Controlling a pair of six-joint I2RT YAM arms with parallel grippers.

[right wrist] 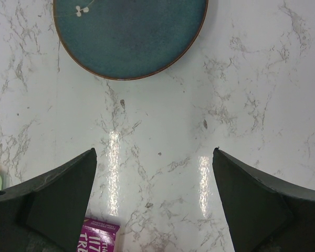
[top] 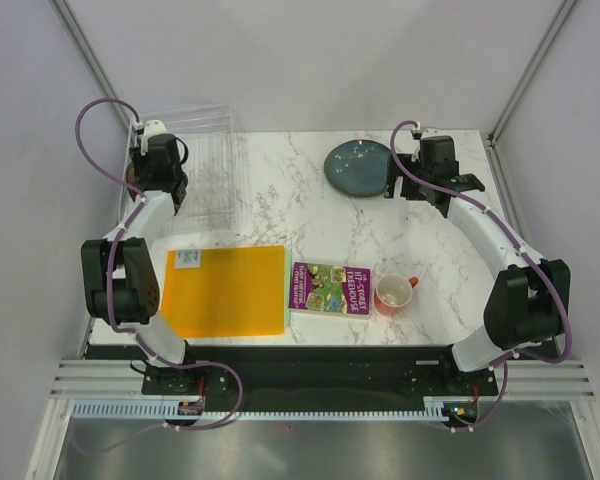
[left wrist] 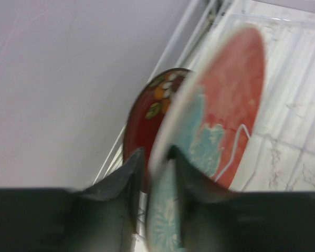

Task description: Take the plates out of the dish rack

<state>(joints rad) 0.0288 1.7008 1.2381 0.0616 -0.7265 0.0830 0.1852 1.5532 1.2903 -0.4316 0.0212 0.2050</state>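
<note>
you are midway through the unloading. your left gripper is clamped on the rim of the red-and-teal plate, one finger on each face. this is at the dish rack, in the far left corner of the surface. the view is blurred, so it is not clear whether the plate's lower edge sits between the prongs or is free of them. just behind it a red flowered plate stands upright in the rack.

the dark teal plate lies flat near the far right corner. your right gripper hangs above the surface just beside that plate, on the right-edge side. its fingers are wide apart and hold nothing.

the next move looks like a straight lift of the held plate until it clears the prongs, without knocking the red flowered plate behind it. then carry it to a bare part of the surface and lay it flat. the hold is on the rim only, so the plate may swing; go slowly. the red flowered plate would come after that.
</note>
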